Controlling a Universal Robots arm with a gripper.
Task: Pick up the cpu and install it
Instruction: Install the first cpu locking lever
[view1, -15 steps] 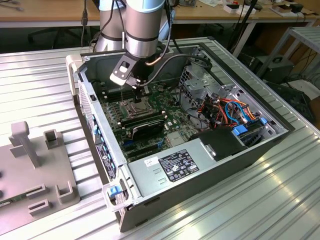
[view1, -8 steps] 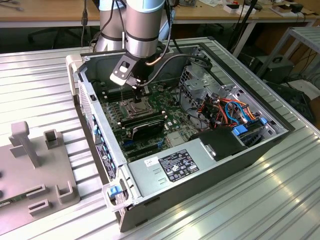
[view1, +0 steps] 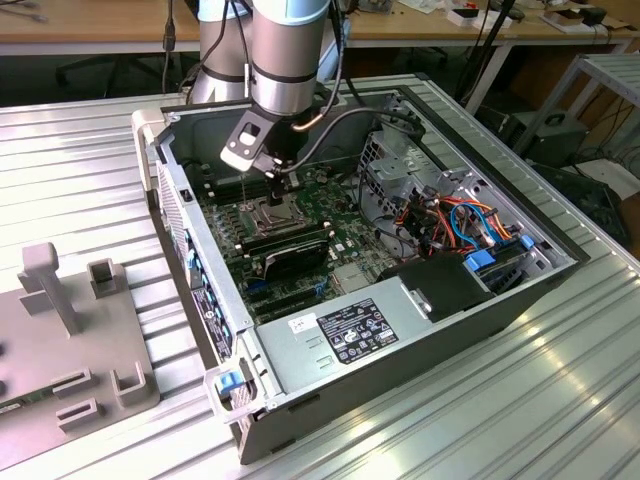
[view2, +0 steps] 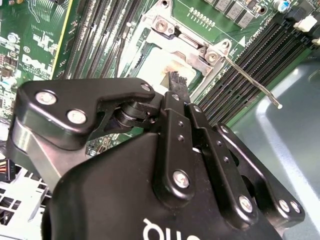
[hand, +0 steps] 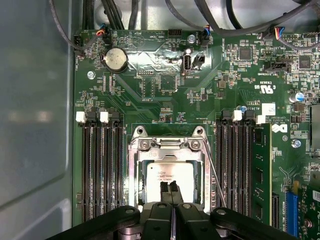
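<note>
silver-grey and flat, the cpu (hand: 154, 182) lies seated in the square socket frame (hand: 167, 145) on the green motherboard (hand: 150, 85). its metal top faces up, and rows of black memory slots (hand: 102, 170) run along both sides of the frame. the gripper (hand: 170, 186) stands directly over the chip with its two black fingers (hand: 164, 189) brought together, with hardly any gap between them and nothing held. the tips are right at the cpu's top, though whether they touch it cannot be told. in the second wrist view the gripper (view2: 176, 80), jaws together, points down at the pale cpu (view2: 152, 67), and the socket's thin wire lever (view2: 250, 82) stretches out beside the frame across the slots. in the exterior view the arm reaches down into the open computer case (view1: 190, 230), the gripper (view1: 277, 185) low over the board. the case lies on a ribbed metal table (view1: 560, 400), with a grey fixture (view1: 70, 330) at the exterior view's left.
</note>
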